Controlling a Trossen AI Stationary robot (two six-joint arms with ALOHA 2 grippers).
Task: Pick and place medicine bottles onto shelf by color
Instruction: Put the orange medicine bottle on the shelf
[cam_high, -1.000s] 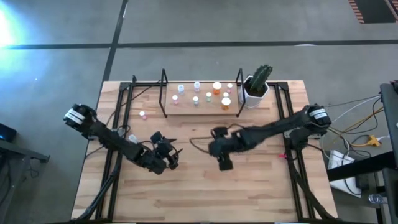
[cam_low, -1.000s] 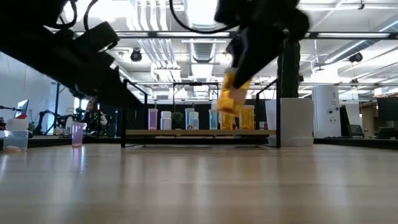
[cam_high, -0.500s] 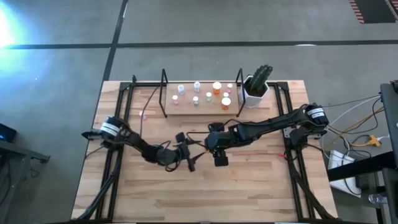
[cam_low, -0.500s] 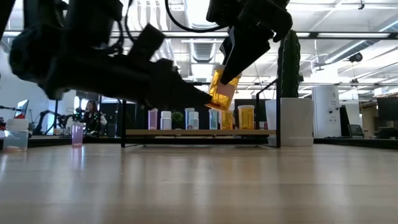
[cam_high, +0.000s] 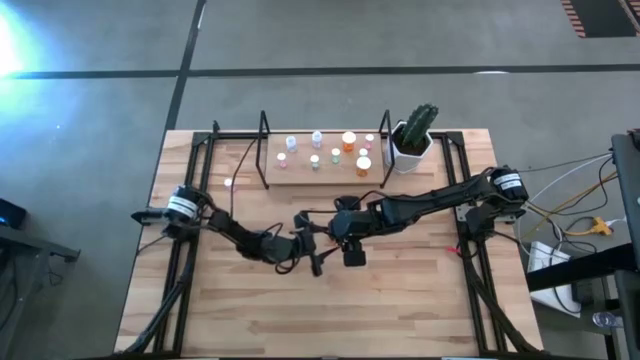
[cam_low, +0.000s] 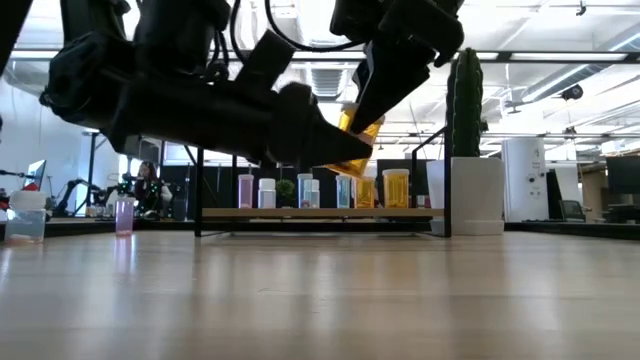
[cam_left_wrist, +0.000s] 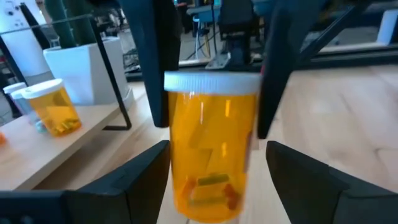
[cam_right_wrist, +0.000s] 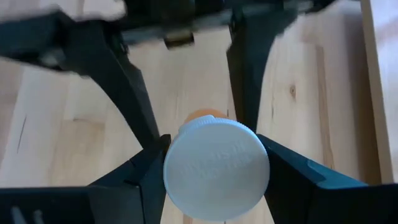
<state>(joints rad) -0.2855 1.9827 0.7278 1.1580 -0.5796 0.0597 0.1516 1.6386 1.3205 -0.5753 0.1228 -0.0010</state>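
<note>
The right gripper hangs above the middle of the table, its fingers clamped on the white cap of an orange medicine bottle, which it holds clear of the wood and slightly tilted in the low view. The left gripper has reached in from nine o'clock and sits just beside it, its two fingers spread apart on either side of the bottle's orange body; whether they touch it cannot be told. At twelve o'clock from the pair stands the shelf, carrying a row of small bottles: pink, blue and several orange ones toward its three o'clock end. A white pot with a cactus stands just beside the shelf at three o'clock. One pink bottle stands alone on the table, well apart at nine o'clock of the shelf
</note>
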